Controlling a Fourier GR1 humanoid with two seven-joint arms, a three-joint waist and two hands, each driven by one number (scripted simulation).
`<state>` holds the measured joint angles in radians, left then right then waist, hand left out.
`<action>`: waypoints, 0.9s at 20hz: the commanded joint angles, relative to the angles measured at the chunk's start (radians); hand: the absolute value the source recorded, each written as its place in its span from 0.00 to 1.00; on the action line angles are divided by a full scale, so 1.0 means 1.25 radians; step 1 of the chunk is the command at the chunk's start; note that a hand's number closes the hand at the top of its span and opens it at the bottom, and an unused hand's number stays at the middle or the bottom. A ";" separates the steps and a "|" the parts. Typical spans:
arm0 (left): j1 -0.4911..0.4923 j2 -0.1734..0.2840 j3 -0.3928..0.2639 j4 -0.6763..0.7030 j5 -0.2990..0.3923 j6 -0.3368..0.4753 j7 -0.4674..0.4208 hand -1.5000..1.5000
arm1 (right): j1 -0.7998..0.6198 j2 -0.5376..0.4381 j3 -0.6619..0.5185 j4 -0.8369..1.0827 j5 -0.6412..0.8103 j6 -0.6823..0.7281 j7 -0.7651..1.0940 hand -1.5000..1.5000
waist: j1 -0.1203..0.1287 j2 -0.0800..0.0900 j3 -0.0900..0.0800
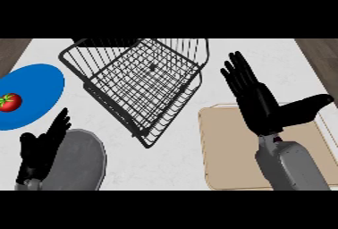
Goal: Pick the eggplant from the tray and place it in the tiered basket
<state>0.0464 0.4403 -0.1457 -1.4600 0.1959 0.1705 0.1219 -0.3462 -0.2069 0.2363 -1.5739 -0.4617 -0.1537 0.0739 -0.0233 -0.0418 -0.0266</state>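
Your right hand [259, 103] stands above the far edge of the beige tray [224, 147], its fingers straight and pointing away from you, the thumb spread wide toward the right over the tray's far edge. It holds nothing. The grey forearm runs from the wrist down to the view's lower edge, covering a good share of the tray's middle.

You cannot see the eggplant anywhere: the bare parts of the tray to the left of the hand and to the right of the forearm show only beige surface, and whatever lies under the hand and forearm is hidden.

To the left of your right hand, and slightly farther out, sits the black wire basket [142, 80] (tilted to the view, its near corner pointing toward you). The mesh floor shows nothing resting in it.

Your left hand [41, 152] rests near the lower left edge, fingers relaxed and pointing up, empty. Just beside it on the right lies a grey plate [82, 161], which the hand partly overlaps. Beyond the left hand lies a blue plate [36, 89] with a red tomato [9, 102] at its left side, well apart from your right hand.
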 commanded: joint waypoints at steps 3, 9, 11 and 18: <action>-0.033 -0.019 0.025 -0.024 0.019 -0.020 -0.045 0.50 | 0.051 -0.100 0.057 -0.057 0.109 0.094 -0.062 1.00 | 0.014 0.030 0.021; -0.058 -0.030 0.049 -0.043 0.067 -0.020 -0.010 0.50 | 0.146 -0.250 -0.015 0.071 0.378 -0.153 0.012 0.00 | -0.046 0.025 0.017; -0.045 -0.037 0.034 -0.066 0.073 -0.042 -0.020 0.50 | 0.220 -0.190 0.005 0.070 0.423 -0.241 -0.038 0.00 | -0.010 0.029 0.021; -0.062 -0.024 0.056 -0.055 0.080 -0.065 0.001 0.50 | 0.263 -0.375 0.051 -0.133 0.628 -0.216 0.103 0.00 | 0.001 0.028 0.018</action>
<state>-0.0379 0.4067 -0.0928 -1.5456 0.2896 0.1057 0.1425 -0.0432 -0.5567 0.2905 -1.6393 0.2000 -0.4287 0.0858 -0.0256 -0.0067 -0.0025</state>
